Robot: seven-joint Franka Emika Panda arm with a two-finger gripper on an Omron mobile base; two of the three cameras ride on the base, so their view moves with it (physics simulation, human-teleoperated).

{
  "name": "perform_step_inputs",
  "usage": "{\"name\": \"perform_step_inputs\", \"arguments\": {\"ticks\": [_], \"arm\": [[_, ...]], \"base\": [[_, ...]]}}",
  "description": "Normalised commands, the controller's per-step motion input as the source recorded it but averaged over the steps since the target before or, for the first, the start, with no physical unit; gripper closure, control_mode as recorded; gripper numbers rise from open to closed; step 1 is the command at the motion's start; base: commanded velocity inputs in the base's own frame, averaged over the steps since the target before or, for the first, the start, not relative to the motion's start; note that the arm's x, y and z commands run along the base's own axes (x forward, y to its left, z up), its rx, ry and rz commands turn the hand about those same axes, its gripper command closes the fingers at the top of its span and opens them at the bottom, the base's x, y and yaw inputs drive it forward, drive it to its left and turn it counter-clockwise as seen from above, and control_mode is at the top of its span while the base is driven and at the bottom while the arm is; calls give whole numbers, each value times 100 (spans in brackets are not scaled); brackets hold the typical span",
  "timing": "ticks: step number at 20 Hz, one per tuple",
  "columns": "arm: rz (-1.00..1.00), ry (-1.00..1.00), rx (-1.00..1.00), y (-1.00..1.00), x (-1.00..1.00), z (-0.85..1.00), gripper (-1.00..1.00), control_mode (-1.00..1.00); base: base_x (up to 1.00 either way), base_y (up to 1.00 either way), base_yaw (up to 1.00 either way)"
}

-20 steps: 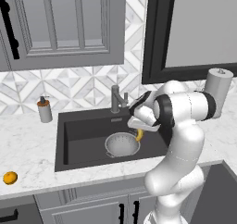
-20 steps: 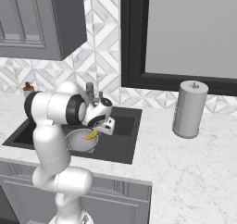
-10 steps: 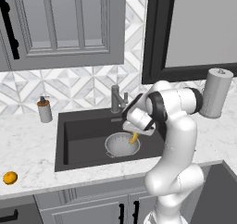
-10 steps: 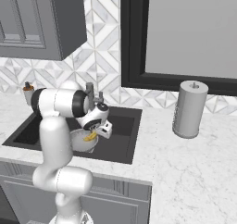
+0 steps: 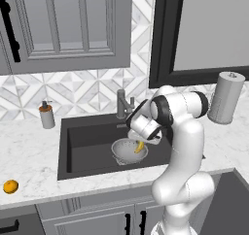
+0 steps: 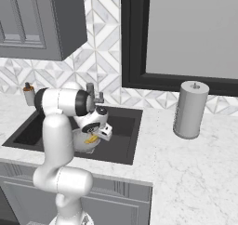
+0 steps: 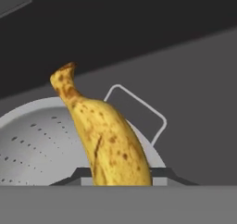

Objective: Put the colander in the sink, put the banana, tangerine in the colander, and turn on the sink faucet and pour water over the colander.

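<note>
Left base view: colander (image 5: pixel 125 150) sits inside the sink (image 5: pixel 87 142), toward its right half, in front of the sink faucet (image 5: pixel 123 104); claw (image 5: pixel 142 141) hangs just above the colander's right rim, pinching the banana (image 5: pixel 139 147); hand view: banana (image 7: pixel 104 135) held between the fingertips, tip out over the colander bowl (image 7: pixel 37 144); tangerine (image 5: pixel 10 186) lies on the surface (image 5: pixel 29 156), well left of the sink, near the front edge.

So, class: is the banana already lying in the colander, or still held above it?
Still held. The gripper grasps the banana, which hangs over the colander in the sink, not resting in it.
</note>
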Motion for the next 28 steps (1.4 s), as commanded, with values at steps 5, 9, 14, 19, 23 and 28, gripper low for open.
{"name": "perform_step_inputs", "arguments": {"ticks": [5, 9, 14, 19, 23, 28], "arm": [[0, 0, 1, 8, 0, -21, 100, -100], [0, 0, 4, 19, -3, -7, 100, -100], [-1, -1, 1, 30, -13, 0, 100, -100], [-4, -3, 0, 22, -24, 0, -100, -100], [-8, -1, 0, 9, -21, 0, -100, -100], [-8, -1, 0, 0, -20, 0, -100, -100]], "base": [[0, 0, 0], [0, 0, 0], [0, 0, 0], [0, 0, 0], [0, 0, 0], [0, 0, 0]]}}
